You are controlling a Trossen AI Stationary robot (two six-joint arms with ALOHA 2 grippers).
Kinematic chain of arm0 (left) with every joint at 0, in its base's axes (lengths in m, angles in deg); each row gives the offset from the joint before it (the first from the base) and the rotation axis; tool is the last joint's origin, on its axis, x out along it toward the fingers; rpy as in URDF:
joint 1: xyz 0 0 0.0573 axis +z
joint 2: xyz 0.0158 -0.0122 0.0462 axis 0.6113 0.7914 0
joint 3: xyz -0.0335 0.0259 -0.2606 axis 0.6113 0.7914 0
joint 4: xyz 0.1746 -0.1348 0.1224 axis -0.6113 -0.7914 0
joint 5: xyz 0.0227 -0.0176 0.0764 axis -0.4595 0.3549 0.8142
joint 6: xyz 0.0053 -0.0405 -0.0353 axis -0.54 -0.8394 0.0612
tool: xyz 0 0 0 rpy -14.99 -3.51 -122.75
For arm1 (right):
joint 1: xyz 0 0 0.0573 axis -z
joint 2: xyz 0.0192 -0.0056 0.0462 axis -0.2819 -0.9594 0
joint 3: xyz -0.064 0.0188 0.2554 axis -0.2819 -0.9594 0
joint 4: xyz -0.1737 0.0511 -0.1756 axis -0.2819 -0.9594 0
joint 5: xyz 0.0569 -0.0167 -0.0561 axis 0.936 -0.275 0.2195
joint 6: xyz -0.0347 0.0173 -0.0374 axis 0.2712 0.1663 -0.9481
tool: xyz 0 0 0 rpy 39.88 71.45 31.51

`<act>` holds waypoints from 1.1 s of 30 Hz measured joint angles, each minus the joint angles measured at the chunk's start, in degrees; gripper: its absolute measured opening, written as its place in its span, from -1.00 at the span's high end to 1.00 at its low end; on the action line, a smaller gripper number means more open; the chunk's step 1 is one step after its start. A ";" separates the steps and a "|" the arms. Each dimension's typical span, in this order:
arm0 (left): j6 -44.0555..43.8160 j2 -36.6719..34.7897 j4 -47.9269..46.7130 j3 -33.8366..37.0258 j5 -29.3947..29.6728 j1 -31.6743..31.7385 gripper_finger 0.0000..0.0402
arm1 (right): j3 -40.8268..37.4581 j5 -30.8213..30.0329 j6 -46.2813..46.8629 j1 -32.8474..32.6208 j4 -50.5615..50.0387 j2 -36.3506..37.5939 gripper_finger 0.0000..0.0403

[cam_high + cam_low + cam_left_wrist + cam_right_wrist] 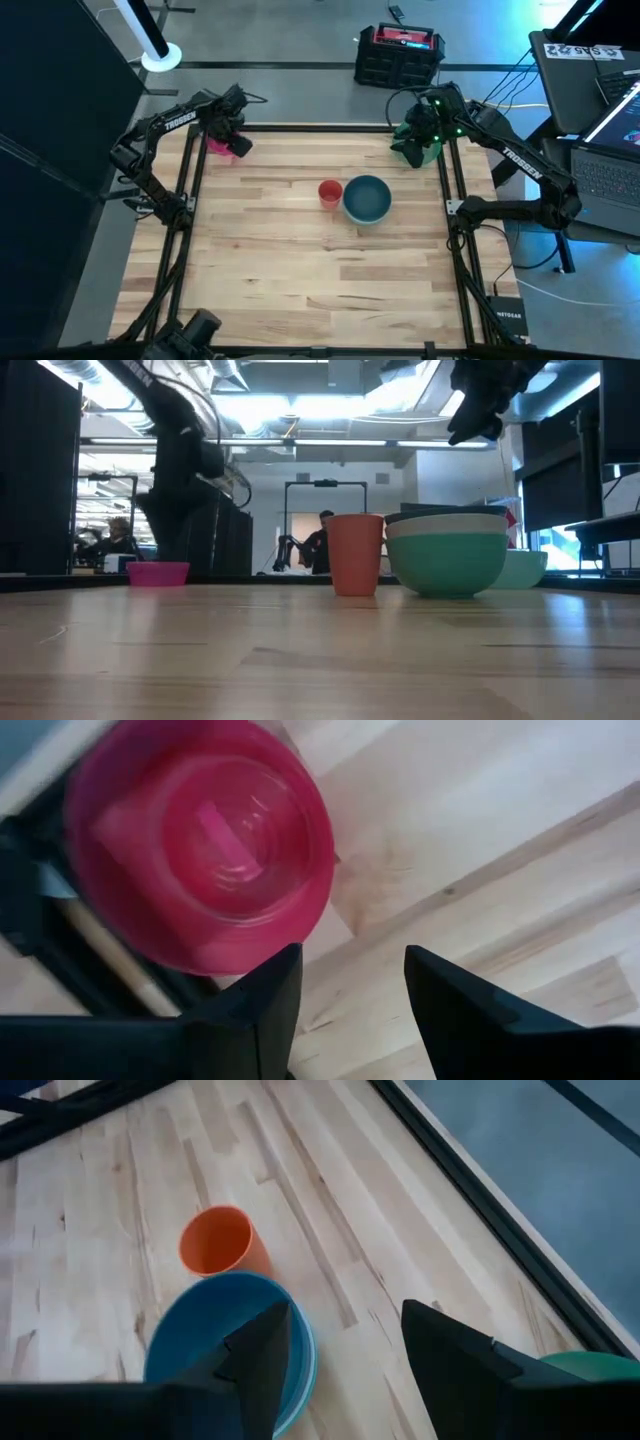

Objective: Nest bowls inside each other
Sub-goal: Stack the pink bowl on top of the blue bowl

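A pink bowl (226,146) (200,840) stands on its base at the table's far left corner, beside the black frame rail. My left gripper (345,982) (226,128) hovers just above it, pointing down, open and empty. In the table's middle, a dark teal-blue bowl (367,198) (230,1345) tops a nested stack over a white and a green bowl (447,565). A red cup (330,192) (355,555) stands upright next to the stack. At the far right corner sits a green bowl (424,153) (590,1365). My right gripper (345,1330) (415,132) is raised over it, open and empty.
Black frame rails (455,190) run along the table's left, right and far edges. A black toolbox (398,55) sits on the floor beyond the far edge and a laptop (610,160) off the right side. Bare wood lies across the near half (320,290).
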 joint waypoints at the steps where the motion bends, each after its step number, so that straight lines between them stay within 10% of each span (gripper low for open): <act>1: 0.33 0.26 0.70 0.46 -0.05 0.10 0.19 | 0.00 0.13 0.11 0.00 0.07 0.01 0.10; 20: 5.81 6.87 11.63 6.91 -0.66 2.34 0.20 | 0.02 1.90 2.09 0.00 0.89 1.05 0.10; 26: 8.66 7.42 12.66 6.87 -1.34 2.26 0.81 | 0.02 1.72 2.91 0.00 1.04 2.61 0.10; 33: 9.08 6.59 8.88 -5.26 -4.40 -7.90 0.90 | 0.02 -0.05 2.34 0.02 0.66 2.57 0.10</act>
